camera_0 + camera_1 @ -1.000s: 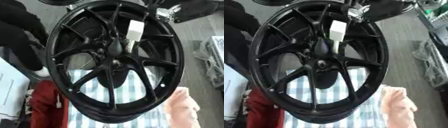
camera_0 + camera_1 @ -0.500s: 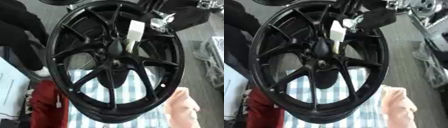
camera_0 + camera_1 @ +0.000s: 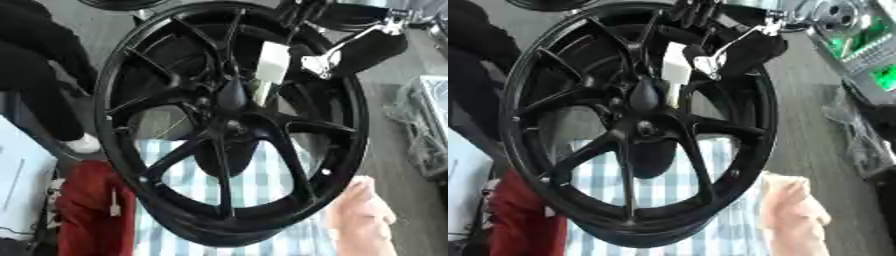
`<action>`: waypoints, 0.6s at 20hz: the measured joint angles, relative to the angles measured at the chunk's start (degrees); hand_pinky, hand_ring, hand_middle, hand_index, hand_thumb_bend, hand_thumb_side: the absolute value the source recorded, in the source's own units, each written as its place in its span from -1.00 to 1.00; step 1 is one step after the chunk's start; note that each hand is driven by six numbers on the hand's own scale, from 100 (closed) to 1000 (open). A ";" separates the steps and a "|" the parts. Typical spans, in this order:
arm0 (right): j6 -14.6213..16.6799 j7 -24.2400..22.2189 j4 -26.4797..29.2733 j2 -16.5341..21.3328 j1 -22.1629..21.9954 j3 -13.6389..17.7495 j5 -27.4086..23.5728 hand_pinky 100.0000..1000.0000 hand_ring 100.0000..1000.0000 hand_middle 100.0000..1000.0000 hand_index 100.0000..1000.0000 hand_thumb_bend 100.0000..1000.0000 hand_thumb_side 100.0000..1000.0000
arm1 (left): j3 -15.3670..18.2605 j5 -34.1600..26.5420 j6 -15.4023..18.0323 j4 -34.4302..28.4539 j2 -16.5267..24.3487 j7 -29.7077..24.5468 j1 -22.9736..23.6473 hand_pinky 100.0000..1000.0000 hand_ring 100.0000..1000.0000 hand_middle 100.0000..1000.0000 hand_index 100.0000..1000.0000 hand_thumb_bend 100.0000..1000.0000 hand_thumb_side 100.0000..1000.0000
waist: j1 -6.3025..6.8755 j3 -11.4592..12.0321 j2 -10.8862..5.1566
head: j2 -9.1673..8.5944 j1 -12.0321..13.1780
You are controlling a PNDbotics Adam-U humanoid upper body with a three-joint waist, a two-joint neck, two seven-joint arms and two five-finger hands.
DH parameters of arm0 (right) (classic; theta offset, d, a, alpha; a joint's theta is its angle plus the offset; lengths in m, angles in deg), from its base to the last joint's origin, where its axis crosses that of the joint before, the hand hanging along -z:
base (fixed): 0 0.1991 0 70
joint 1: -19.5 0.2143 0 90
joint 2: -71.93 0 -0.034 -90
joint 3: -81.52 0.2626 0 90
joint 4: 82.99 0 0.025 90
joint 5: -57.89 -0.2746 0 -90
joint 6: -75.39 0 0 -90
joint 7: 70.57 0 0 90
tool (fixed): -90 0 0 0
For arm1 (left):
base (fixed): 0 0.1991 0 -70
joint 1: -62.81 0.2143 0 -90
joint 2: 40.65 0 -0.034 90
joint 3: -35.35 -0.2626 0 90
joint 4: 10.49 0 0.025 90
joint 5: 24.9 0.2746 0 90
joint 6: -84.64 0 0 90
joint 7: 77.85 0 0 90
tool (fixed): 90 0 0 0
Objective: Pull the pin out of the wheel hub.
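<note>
Black fingers [image 3: 696, 12] of the right hand [image 3: 350, 47] hang curled at the wheel's upper rim, beside the white pin [image 3: 271, 67]; whether they touch it cannot be told

Pin sits upright between the spokes just above the centre of the black wheel [image 3: 229, 125], which stands tilted on a blue-and-white checked cloth [image 3: 262, 185], with a red cloth [image 3: 87, 210] at lower left and a pink cloth [image 3: 363, 220] at lower right
</note>
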 measured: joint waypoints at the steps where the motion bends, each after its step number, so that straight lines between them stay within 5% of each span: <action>1: 0.06 0.04 -0.04 -0.14 -0.02 0.00 0.30 0.54 0.52 0.45 0.73 -1.00 -0.30 | 0.00 0.00 0.00 0.01 0.07 0.00 0.01 0.46 0.49 0.44 0.52 -0.86 0.58 | -0.03 0.03 0.00 | 0.00 -0.16; 12: -0.13 0.18 -1.77 -1.43 -0.58 -0.40 1.20 0.52 0.54 0.48 0.78 -1.00 0.10 | 0.00 0.47 -0.03 0.02 0.11 -0.02 0.08 0.46 0.49 0.42 0.51 -0.85 0.59 | -0.15 0.23 0.06 | 0.00 -2.14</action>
